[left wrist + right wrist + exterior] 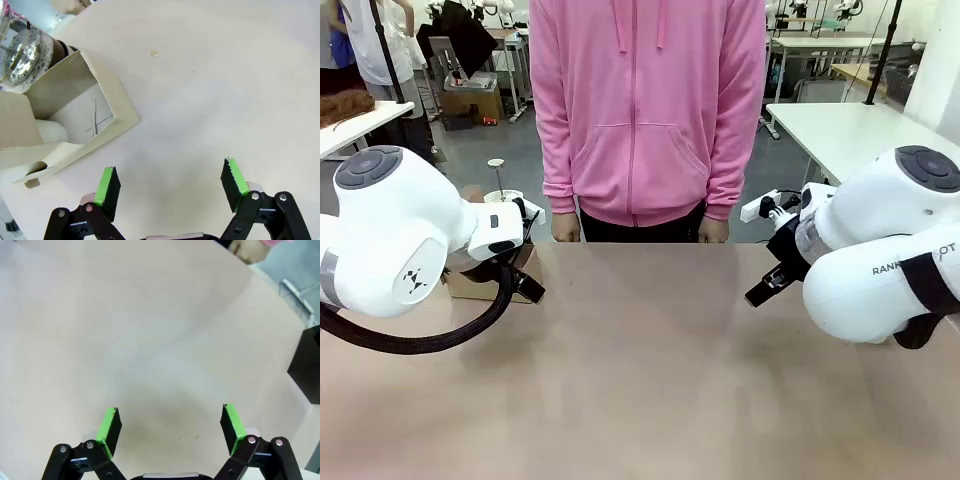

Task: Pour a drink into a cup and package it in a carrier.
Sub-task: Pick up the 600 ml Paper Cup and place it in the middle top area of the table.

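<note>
Green pads of the left gripper [170, 186] stand wide apart over the bare tan table [210, 100], gripping nothing; the right gripper [171, 426] is likewise spread wide and empty; just beyond the left one sits the brown cardboard carrier [110, 95], with a white rounded shape [50, 131] inside it, cup or not I cannot tell; the glass carafe [22, 52] stands just behind the carrier; a person [645, 110] in a pink hoodie stands at the far edge.
</note>
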`<state>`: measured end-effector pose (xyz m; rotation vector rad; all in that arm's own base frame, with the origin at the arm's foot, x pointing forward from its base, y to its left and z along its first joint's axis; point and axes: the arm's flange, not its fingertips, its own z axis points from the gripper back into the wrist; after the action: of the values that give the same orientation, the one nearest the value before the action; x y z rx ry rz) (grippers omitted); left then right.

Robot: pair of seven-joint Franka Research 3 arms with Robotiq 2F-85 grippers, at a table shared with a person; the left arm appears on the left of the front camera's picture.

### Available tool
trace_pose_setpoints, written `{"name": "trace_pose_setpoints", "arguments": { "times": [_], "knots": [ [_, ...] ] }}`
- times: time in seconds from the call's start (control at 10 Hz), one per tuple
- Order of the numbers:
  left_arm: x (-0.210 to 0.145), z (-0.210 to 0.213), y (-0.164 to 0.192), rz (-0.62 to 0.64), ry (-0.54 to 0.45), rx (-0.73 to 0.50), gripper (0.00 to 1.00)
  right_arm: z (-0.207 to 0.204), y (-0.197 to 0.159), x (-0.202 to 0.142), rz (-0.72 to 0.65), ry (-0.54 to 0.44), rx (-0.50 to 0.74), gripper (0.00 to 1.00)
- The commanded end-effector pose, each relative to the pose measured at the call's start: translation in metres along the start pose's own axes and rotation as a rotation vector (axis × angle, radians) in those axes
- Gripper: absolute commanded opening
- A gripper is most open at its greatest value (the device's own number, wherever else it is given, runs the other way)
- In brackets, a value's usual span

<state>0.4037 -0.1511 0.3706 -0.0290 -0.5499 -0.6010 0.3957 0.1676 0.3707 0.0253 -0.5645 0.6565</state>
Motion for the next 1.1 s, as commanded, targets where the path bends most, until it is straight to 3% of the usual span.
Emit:
{"name": "trace_pose_setpoints", "arguments": {
  "times": [0.0, 0.8, 1.0],
  "knots": [
    [0.000, 0.000, 0.000, 0.000, 0.000, 0.000, 1.00, 0.000, 0.000, 0.000, 0.000, 0.000, 0.000, 1.00],
    [0.000, 0.000, 0.000, 0.000, 0.000, 0.000, 1.00, 0.000, 0.000, 0.000, 0.001, 0.000, 0.000, 1.00],
    [0.000, 0.000, 0.000, 0.000, 0.000, 0.000, 1.00, 0.036, -0.027, 0.037, 0.001, 0.004, 0.006, 1.00]
  ]
}}
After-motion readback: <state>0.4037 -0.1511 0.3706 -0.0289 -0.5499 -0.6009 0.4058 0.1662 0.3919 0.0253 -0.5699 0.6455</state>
